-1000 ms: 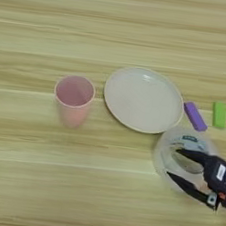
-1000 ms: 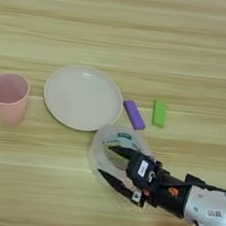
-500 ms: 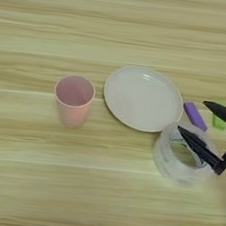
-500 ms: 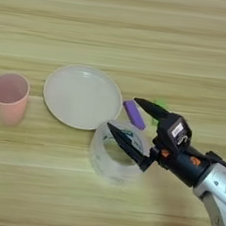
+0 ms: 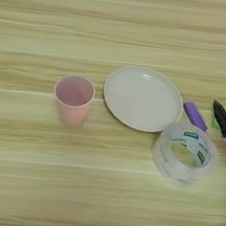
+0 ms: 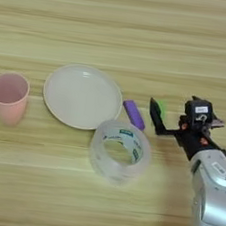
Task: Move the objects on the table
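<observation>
Nearest on the table [image 5: 35,185]: clear tape roll [image 6: 119,150], lying flat, free of the gripper. Just beyond: purple bar [image 6: 134,114], beside white plate [image 6: 82,96]; pink cup [image 6: 8,96] further left. Right of the purple bar: gripper [image 6: 157,117], one black finger [image 6: 156,115] covering most of the green bar [image 6: 162,107]. Jaws open, nothing grasped. Silver forearm [image 6: 215,194] only in right eye view; left eye shows just the fingertip [image 5: 220,115].
</observation>
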You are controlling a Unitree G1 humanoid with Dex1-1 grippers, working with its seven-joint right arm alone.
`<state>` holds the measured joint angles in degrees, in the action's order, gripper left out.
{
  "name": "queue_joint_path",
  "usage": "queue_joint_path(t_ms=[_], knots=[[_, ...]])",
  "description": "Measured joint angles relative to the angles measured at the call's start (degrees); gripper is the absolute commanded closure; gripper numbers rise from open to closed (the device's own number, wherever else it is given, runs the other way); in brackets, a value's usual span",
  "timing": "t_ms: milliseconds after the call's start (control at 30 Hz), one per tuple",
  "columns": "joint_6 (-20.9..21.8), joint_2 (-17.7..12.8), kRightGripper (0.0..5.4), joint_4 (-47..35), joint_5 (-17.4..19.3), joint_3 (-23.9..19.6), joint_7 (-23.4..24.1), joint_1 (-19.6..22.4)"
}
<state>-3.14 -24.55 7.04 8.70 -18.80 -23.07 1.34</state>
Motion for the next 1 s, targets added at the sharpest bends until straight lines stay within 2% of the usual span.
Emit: queue_joint_path(t_ms=[167, 1000], knots=[[2.8, 0.6, 0.05, 5.5, -2.7, 1.4, 1.7, 1.2], [11.3, 0.7, 0.05, 24.8, -5.1, 2.7, 5.2, 7.3]])
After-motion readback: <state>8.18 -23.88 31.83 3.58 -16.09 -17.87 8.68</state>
